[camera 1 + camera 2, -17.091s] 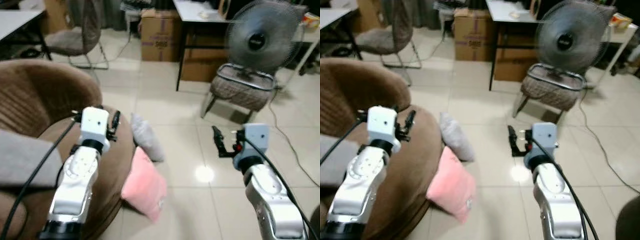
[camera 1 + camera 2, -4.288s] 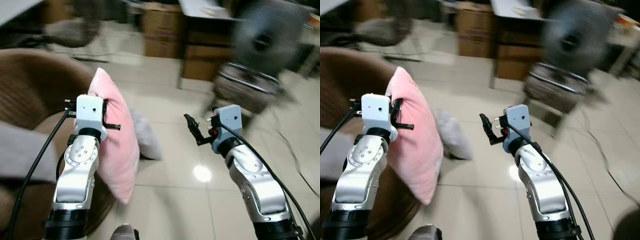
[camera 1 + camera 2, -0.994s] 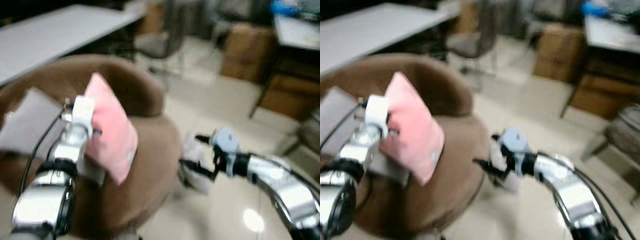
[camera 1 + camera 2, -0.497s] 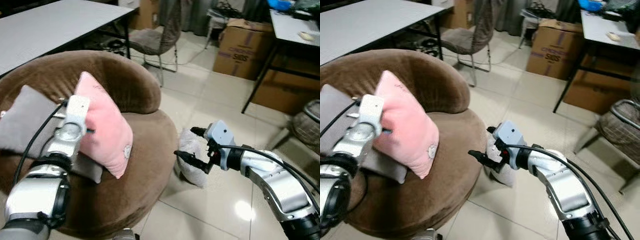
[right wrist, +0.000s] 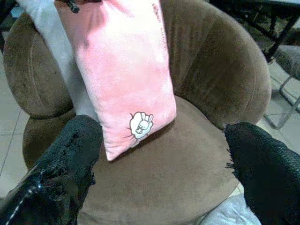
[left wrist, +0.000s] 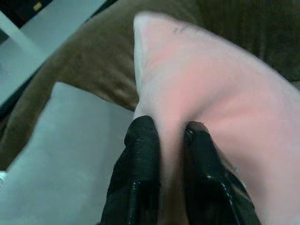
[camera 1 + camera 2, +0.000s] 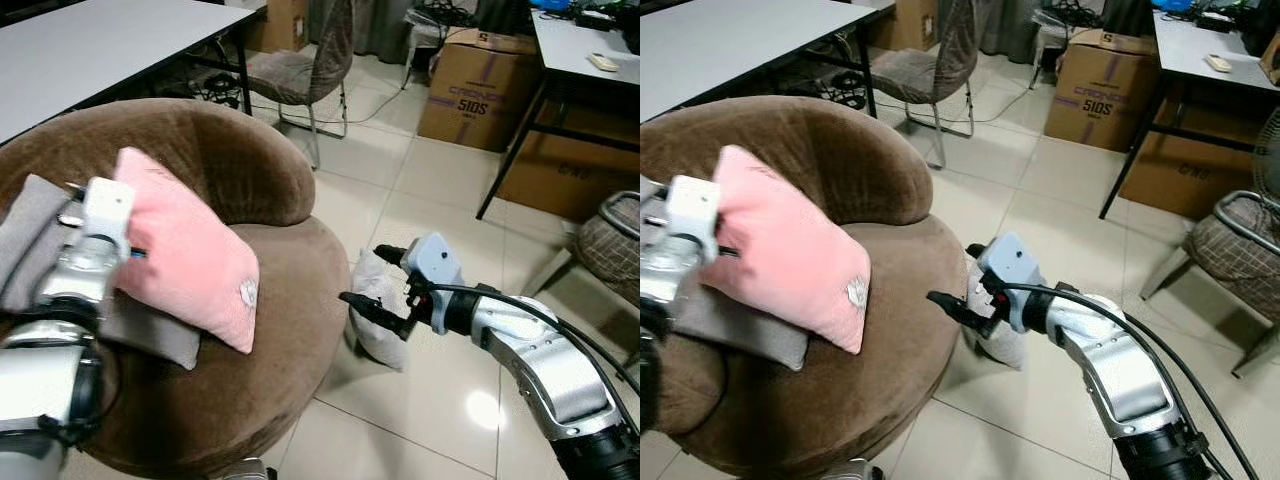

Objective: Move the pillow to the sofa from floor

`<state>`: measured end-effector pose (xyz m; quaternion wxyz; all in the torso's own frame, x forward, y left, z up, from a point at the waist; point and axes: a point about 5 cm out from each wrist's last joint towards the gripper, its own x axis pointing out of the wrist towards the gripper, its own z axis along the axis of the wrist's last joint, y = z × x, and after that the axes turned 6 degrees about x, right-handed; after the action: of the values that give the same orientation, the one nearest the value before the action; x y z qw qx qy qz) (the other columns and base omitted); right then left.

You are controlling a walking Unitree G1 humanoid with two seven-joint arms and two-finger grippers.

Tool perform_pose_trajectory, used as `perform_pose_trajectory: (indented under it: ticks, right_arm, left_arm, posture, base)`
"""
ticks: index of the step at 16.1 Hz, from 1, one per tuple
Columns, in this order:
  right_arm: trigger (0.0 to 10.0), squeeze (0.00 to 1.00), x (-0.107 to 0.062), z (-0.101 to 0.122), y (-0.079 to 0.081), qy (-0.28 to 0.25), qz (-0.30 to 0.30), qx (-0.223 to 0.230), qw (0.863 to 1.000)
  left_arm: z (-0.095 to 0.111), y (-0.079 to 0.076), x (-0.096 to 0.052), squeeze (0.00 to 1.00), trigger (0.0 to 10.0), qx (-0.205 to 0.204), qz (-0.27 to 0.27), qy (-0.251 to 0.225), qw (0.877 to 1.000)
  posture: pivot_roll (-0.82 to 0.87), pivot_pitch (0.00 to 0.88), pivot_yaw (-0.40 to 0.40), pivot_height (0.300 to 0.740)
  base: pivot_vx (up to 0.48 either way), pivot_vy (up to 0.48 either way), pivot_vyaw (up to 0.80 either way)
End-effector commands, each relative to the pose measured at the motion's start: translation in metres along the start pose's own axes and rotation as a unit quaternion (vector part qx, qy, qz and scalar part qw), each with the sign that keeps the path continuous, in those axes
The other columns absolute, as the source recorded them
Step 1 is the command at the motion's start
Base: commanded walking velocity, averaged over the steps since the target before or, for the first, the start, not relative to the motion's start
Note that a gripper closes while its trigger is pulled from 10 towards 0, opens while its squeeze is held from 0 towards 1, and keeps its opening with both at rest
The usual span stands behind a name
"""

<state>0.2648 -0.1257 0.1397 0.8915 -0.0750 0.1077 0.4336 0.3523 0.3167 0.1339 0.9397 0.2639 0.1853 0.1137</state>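
The pink pillow is on the round brown sofa, tilted, its upper edge toward the curved backrest and its lower corner pointing down to the seat near the seat's front edge. A small white emblem sits near that lower corner. The pillow leans against a grey cushion that lies along the sofa's left side, part of it extending under the pillow. The left gripper is at the pillow's upper left edge; in the left wrist view its two black fingers are pinched on a fold of the pink fabric, so the claw is clamped on the pillow. The right gripper is held out in front of the sofa's right edge, above the floor, with its two fingers spread apart and nothing between them; the right wrist view looks between the fingers at the sofa seat and the pillow. A grey pillow lies on the tiled floor, propped against the sofa's right side, just behind the right gripper. Beyond the sofa stand a white table, a chair with a metal frame, a cardboard box, and a dark-legged desk at the far right.
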Motion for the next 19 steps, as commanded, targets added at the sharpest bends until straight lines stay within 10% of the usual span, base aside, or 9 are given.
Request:
perform_pose_trajectory:
  ticks: [1, 9, 10, 14, 19]
  right_arm:
    - [10.0, 0.00, 0.001, 0.006, 0.001, -0.005, 0.001, -0.005, 1.000]
    - [10.0, 0.00, 0.000, 0.009, -0.006, -0.036, -0.033, 0.025, 0.998]
    - [10.0, 0.00, 0.001, 0.010, -0.008, -0.044, -0.055, 0.031, 0.997]
    - [10.0, 0.00, 0.007, 0.008, -0.015, -0.067, -0.148, 0.057, 0.985]
    - [10.0, 0.00, 0.005, 0.006, -0.019, -0.090, -0.231, 0.100, 0.964]
  left_arm:
    - [0.017, 0.015, 0.001, 1.00, 10.0, 0.003, 0.003, -0.034, 0.999]
    - [0.030, 0.042, -0.015, 1.00, 10.0, 0.005, -0.050, -0.159, 0.986]
    - [0.043, 0.044, -0.022, 0.00, 10.0, -0.010, -0.050, -0.209, 0.977]
    - [0.079, 0.005, -0.056, 0.00, 10.0, -0.095, -0.093, -0.310, 0.941]
    - [0.092, -0.059, -0.093, 0.00, 10.0, -0.121, -0.127, -0.320, 0.931]
  posture:
    - [0.00, 0.000, 0.023, 0.740]
    - [0.03, 0.000, 0.015, 0.740]
    - [0.04, 0.000, 0.004, 0.740]
    - [0.05, 0.000, 0.000, 0.740]
    - [0.04, 0.000, -0.001, 0.740]
  base:
    - [0.000, 0.000, 0.00]
    - [0.000, 0.000, 0.00]
    - [0.000, 0.000, 0.00]
    - [0.000, 0.000, 0.00]
    - [0.000, -0.058, 0.00]
